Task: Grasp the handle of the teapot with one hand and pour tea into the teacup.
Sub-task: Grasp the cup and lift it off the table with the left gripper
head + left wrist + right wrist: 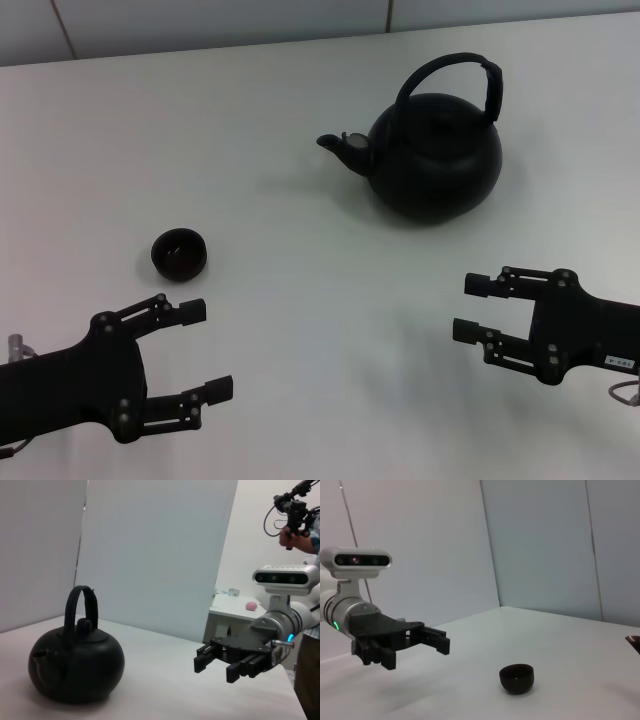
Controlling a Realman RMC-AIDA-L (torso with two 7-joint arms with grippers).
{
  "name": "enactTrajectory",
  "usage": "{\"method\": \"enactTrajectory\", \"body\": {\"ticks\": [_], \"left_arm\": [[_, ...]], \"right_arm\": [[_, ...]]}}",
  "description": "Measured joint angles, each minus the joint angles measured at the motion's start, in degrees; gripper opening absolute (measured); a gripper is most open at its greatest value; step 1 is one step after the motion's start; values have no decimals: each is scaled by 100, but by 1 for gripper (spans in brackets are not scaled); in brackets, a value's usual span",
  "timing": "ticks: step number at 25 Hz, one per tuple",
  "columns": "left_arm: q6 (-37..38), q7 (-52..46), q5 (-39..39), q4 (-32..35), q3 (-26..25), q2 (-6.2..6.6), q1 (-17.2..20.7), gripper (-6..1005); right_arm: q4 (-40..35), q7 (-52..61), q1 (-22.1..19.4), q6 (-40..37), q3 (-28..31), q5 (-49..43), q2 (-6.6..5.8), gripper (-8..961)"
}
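Note:
The black teapot (435, 150) stands upright at the back right of the white table, spout pointing left. Its arched handle (445, 68) stands up, with the thicker sleeve on the right side. The teapot also shows in the left wrist view (75, 667). The small black teacup (180, 253) sits at the left, also in the right wrist view (517, 678). My left gripper (208, 350) is open and empty, just in front of the teacup. My right gripper (468, 307) is open and empty, in front of the teapot and apart from it.
The white table (300, 330) ends at a pale panel wall (250, 25) behind the teapot. In the left wrist view, a person (300, 520) stands beyond the table's right side, near a side table with a pink object (251, 605).

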Motion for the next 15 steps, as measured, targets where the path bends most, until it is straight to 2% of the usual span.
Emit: {"method": "enactTrajectory", "body": {"ticks": [15], "left_arm": [[-19,1,39,-5,2,-59,12,857]], "right_arm": [[48,0,97,-66,-9,9,8,545]]}}
